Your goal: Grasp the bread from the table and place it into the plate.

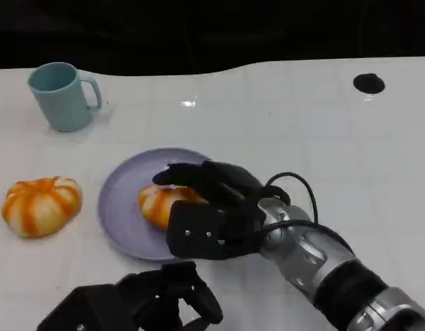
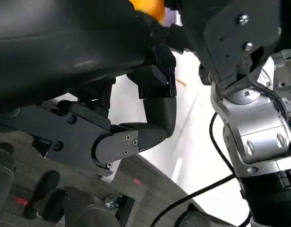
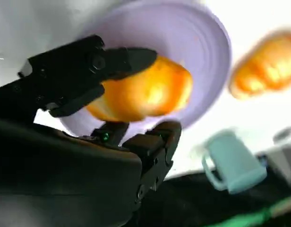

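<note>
An orange-glazed bread roll (image 1: pixel 157 203) (image 3: pixel 145 92) is over the near right part of the lilac plate (image 1: pixel 119 200) (image 3: pixel 197 38), and I cannot tell whether it touches the plate. My right hand (image 1: pixel 212 207) is opening around it, with black fingers (image 3: pixel 89 66) on one side of the roll and another finger under its other side. My left hand (image 1: pixel 150 303) (image 2: pixel 136 118) is held above the table's near edge, its fingers curled in with nothing in them. A second, striped bread roll (image 1: pixel 41 205) (image 3: pixel 270 66) lies on the table left of the plate.
A teal mug (image 1: pixel 61 95) (image 3: pixel 233 161) stands at the back left. A small black round mark (image 1: pixel 368 83) sits at the far right of the white table. My right forearm (image 2: pixel 249 127) crosses close beside the left hand.
</note>
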Tool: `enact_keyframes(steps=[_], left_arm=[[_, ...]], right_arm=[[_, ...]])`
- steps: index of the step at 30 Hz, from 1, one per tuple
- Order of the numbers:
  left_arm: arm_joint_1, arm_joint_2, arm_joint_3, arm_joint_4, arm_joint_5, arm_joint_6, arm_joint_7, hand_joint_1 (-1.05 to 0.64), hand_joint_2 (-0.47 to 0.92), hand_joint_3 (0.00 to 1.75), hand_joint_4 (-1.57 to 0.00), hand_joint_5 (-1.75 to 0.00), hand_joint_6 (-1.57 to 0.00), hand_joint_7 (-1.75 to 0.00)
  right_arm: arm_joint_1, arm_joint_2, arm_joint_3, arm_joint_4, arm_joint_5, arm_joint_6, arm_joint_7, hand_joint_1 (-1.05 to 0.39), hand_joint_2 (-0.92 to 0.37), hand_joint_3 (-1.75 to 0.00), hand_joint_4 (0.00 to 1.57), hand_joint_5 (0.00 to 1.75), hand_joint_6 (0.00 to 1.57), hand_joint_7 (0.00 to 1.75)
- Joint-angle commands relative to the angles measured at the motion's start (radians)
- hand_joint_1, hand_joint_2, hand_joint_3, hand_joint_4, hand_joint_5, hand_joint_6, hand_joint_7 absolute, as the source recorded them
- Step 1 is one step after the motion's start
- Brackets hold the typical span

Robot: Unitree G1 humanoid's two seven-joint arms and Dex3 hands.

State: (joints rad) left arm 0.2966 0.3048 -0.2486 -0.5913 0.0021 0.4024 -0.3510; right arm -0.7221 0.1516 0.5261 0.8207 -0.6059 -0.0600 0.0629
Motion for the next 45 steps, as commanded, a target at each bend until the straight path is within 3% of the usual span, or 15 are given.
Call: enact_keyframes(steps=[1, 5, 11, 16, 26, 33, 37, 38, 41, 45], left_arm=[[0.006, 0.009, 0.005, -0.001, 0.003, -0.009, 0.003, -0.36, 0.84, 0.67, -0.66, -1.75, -0.61, -1.45], [0.006, 0.007, 0.006, 0.002, 0.001, -0.009, 0.004, -0.36, 0.84, 0.67, -0.67, -1.75, -0.61, -1.45], [-0.001, 0.004, 0.012, 0.005, -0.005, 0.000, 0.004, -0.35, 0.83, 0.67, -0.68, -1.75, -0.61, -1.45], [-0.008, 0.005, 0.019, 0.006, -0.007, 0.015, 0.003, -0.33, 0.83, 0.69, -0.68, -1.75, -0.61, -1.44], [-0.023, 0.008, 0.029, 0.031, -0.016, 0.003, -0.005, -0.34, 0.82, 0.72, -0.68, -1.75, -0.59, -1.43], [-0.024, 0.005, 0.035, 0.034, -0.025, 0.012, -0.006, -0.31, 0.83, 0.72, -0.68, -1.75, -0.58, -1.46], [-0.021, 0.009, 0.038, 0.039, -0.026, -0.001, -0.010, -0.32, 0.84, 0.72, -0.70, -1.75, -0.57, -1.47], [-0.020, 0.009, 0.039, 0.038, -0.026, -0.002, -0.010, -0.33, 0.84, 0.71, -0.69, -1.75, -0.57, -1.47], [-0.019, 0.008, 0.039, 0.030, -0.023, 0.006, -0.006, -0.33, 0.84, 0.69, -0.66, -1.75, -0.58, -1.47], [-0.024, 0.005, 0.044, 0.022, -0.029, 0.024, -0.005, -0.34, 0.84, 0.68, -0.65, -1.75, -0.58, -1.47]], right_arm=[[-0.010, -0.039, 0.026, -0.089, -0.003, 0.047, 0.112, -0.76, -0.92, -0.40, 0.00, 0.07, 0.14, 0.00], [0.024, -0.072, 0.037, -0.213, 0.005, 0.089, 0.196, -0.83, -0.92, -0.45, 0.03, 0.07, 0.15, 0.01], [0.124, -0.145, 0.004, -0.476, 0.049, 0.144, 0.283, -0.76, -0.92, -0.43, 0.10, 0.11, 0.19, 0.02], [0.224, -0.228, -0.038, -0.674, 0.104, 0.136, 0.345, -0.68, -0.92, -0.39, 0.14, 0.14, 0.21, 0.03], [0.422, -0.350, -0.128, -0.890, 0.210, 0.013, 0.321, -0.59, -0.92, -0.28, 0.29, 0.25, 0.33, 0.07], [0.519, -0.402, -0.175, -0.938, 0.204, -0.101, 0.248, -0.55, -0.92, -0.24, 0.44, 0.38, 0.48, 0.14], [0.568, -0.420, -0.204, -0.942, 0.205, -0.177, 0.193, -0.50, -0.92, -0.21, 0.53, 0.53, 0.58, 0.18], [0.581, -0.424, -0.211, -0.949, 0.202, -0.185, 0.184, -0.48, -0.92, -0.20, 0.50, 0.70, 0.63, 0.20], [0.628, -0.435, -0.243, -0.970, 0.211, -0.215, 0.155, -0.44, -0.92, -0.19, 0.52, 0.90, 0.71, 0.26], [0.704, -0.440, -0.304, -0.990, 0.241, -0.268, 0.104, -0.34, -0.92, -0.13, 0.63, 1.11, 0.73, 0.65]])
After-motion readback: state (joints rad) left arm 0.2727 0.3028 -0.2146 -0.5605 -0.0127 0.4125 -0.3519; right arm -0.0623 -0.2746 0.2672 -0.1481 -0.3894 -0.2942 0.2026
